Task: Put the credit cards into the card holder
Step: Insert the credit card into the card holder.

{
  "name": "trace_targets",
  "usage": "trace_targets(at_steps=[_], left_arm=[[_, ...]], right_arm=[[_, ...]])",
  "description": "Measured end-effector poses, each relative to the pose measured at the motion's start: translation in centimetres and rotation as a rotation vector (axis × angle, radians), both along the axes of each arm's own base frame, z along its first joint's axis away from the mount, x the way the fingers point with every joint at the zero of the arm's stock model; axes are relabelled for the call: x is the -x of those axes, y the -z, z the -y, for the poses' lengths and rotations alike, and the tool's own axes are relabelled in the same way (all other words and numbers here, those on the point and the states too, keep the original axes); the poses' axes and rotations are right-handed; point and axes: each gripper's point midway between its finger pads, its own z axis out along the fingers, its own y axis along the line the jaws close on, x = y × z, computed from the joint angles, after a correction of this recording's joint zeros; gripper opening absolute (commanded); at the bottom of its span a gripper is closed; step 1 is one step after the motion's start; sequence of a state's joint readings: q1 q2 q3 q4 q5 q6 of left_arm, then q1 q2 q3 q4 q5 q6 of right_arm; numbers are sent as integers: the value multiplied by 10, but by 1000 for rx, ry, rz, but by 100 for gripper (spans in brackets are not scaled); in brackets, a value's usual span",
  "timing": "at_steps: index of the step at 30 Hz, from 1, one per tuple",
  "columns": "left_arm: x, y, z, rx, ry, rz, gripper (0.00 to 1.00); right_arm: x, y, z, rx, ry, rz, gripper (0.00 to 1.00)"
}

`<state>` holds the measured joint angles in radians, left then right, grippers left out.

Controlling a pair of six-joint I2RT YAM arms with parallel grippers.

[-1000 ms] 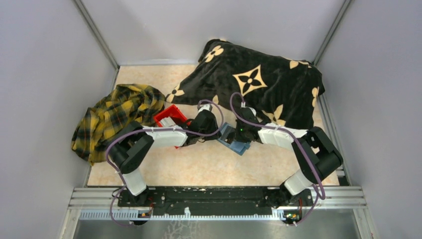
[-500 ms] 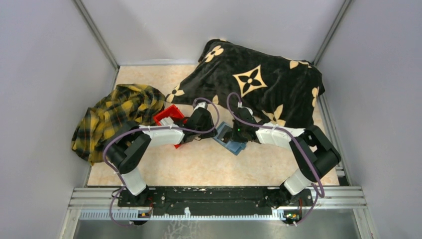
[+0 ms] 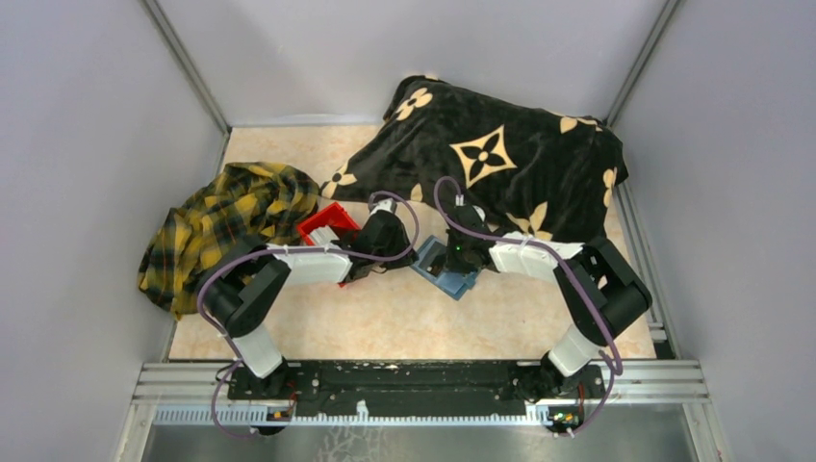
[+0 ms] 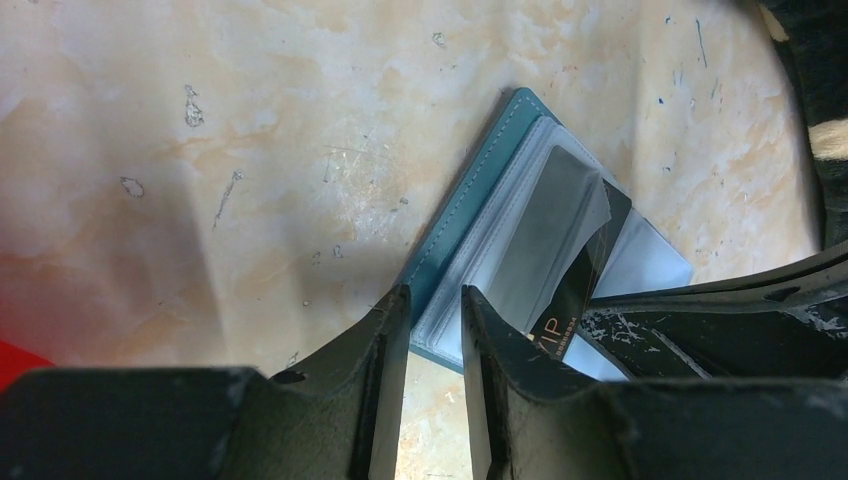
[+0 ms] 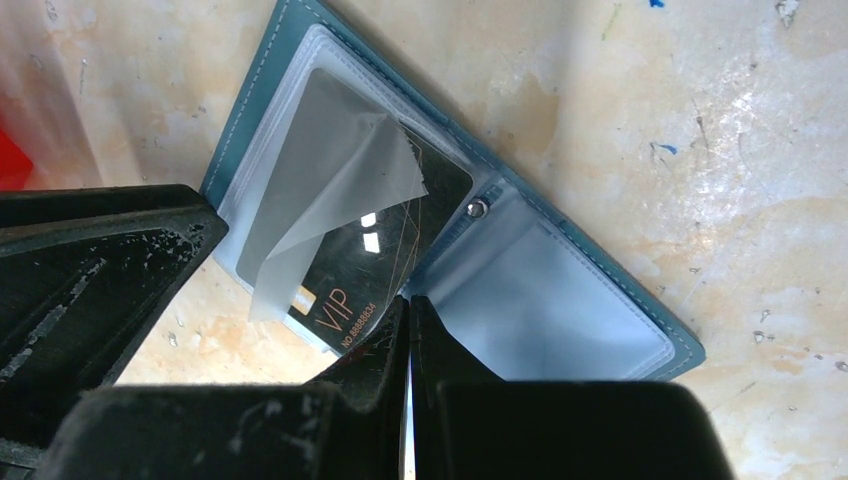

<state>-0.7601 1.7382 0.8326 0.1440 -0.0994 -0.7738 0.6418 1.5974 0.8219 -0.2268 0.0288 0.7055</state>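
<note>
Top view: both my arms are drifting left across the middle of the frame. My left end effector [image 3: 385,258] is backing toward the red bin [image 3: 322,223], and my right end effector [image 3: 450,260] is coming in over the card holder [image 3: 454,282], which is lying open on the bench [image 3: 404,318].

Left wrist view: my left jaws are narrowing to a slim gap at bottom centre with nothing in them, hovering at the holder's teal edge [image 4: 470,195].

Right wrist view: my right jaws are pinched shut, the tip sitting at the lower edge of the black VIP card [image 5: 345,295]. It's poking half out of the left sleeve, so I'm guessing it needs pushing deeper.
</note>
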Motion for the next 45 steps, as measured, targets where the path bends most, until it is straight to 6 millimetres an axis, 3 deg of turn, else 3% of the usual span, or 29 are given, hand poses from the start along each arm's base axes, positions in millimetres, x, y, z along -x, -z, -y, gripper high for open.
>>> trace_targets(at_steps=[20, 34, 45], left_arm=[[10, 0, -5, 33, -31, 15, 33], [22, 0, 0, -27, -62, 70, 32], [45, 0, 5, -76, -49, 72, 32]], right_arm=[[-5, 0, -15, 54, -22, -2, 0], [-5, 1, -15, 86, -46, -1, 0], [-6, 1, -12, 97, -54, 9, 0]])
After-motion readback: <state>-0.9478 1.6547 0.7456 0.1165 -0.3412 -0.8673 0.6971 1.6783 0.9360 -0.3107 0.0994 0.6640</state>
